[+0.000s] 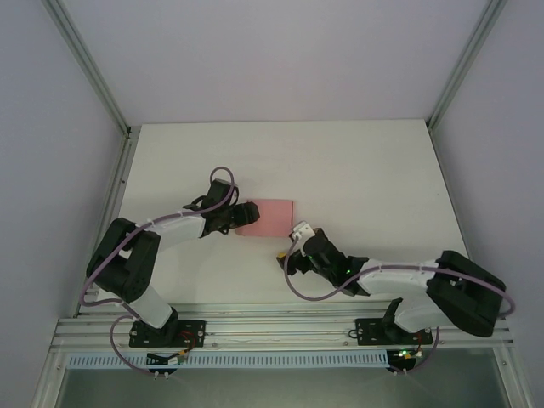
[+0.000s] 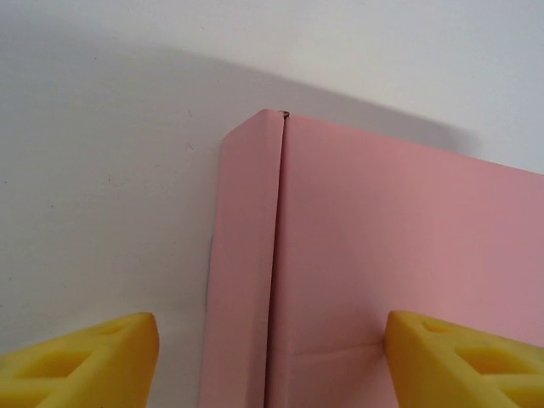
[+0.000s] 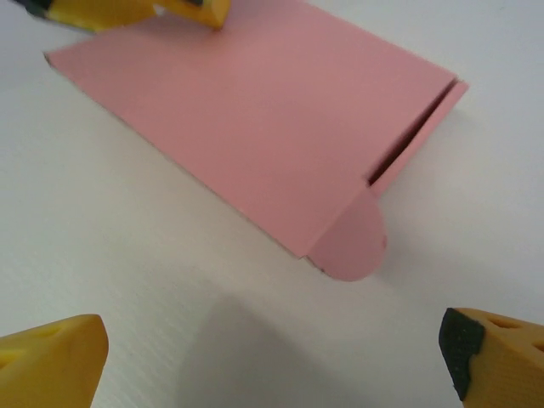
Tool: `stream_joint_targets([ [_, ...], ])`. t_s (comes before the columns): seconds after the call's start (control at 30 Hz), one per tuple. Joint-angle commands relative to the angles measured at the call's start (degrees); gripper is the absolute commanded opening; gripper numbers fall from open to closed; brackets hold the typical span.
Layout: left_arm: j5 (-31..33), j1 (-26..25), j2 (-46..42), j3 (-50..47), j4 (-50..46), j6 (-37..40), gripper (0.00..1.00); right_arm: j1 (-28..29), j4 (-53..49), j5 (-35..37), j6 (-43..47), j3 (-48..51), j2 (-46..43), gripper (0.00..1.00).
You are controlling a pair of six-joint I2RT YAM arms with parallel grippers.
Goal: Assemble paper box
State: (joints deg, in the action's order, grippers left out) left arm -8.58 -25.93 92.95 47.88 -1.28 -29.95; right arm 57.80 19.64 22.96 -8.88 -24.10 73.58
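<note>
The flat, thin-card paper box (image 3: pixel 255 110) is a plain, even pink with no print, and its folds show as darker pink lines. The matte table top (image 1: pixel 357 170) beneath it is plain white. The left gripper (image 2: pixel 272 361) has bright yellow plastic fingers (image 2: pixel 85 361). The right gripper (image 3: pixel 272 357) has the same yellow, with one finger tipped black. The left arm (image 1: pixel 166 229) and right arm (image 1: pixel 391 276) are black and white, looped with lilac cables (image 1: pixel 223 174).
</note>
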Motion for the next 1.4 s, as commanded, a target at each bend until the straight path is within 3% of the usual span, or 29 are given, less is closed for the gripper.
stream_joint_targets([
  [0.0,-0.4,0.4,1.3,-0.7,-2.7,2.3,0.66,-1.4,-4.6,2.2,-4.2,-3.8,-4.5,1.0],
  [0.2,-0.9,0.1,2.0,-1.6,-2.0,2.6,0.56,-13.4,-17.2,-4.0,-23.1,-14.5,-3.5,1.0],
  [0.33,-0.9,-0.3,2.6,-1.5,-2.4,2.5,0.54,-18.5,-21.2,-7.4,-26.1,-20.2,3.9,1.0],
  [0.57,-0.4,-0.8,2.6,-1.1,-3.3,2.6,0.54,-20.1,-27.8,-14.8,-27.6,-31.6,20.9,0.94],
  [0.73,-0.4,-1.4,2.6,-1.1,-3.7,2.3,0.51,-22.3,-25.8,-24.2,-29.9,-34.6,29.0,0.78],
  [0.87,-3.7,-1.6,2.2,-1.6,-2.0,1.2,0.51,-22.4,-23.8,-24.8,-31.5,-33.8,32.5,0.59],
  [1.0,-5.1,-1.9,1.0,-0.9,-2.3,1.1,0.52,-22.6,-22.3,-24.3,-32.7,-31.1,33.4,0.51],
  [1.17,-2.9,-1.8,-2.3,1.0,-5.6,1.0,0.54,-23.1,-21.8,-24.4,-32.8,-28.8,31.7,0.52],
  [1.27,1.9,-1.6,-4.1,2.3,-8.7,0.7,0.65,-23.2,-21.7,-24.4,-32.3,-28.7,30.0,0.52],
  [1.37,2.5,-0.8,-5.0,2.1,-7.5,-0.5,0.72,-23.2,-22.0,-24.9,-31.8,-29.1,29.3,0.53],
])
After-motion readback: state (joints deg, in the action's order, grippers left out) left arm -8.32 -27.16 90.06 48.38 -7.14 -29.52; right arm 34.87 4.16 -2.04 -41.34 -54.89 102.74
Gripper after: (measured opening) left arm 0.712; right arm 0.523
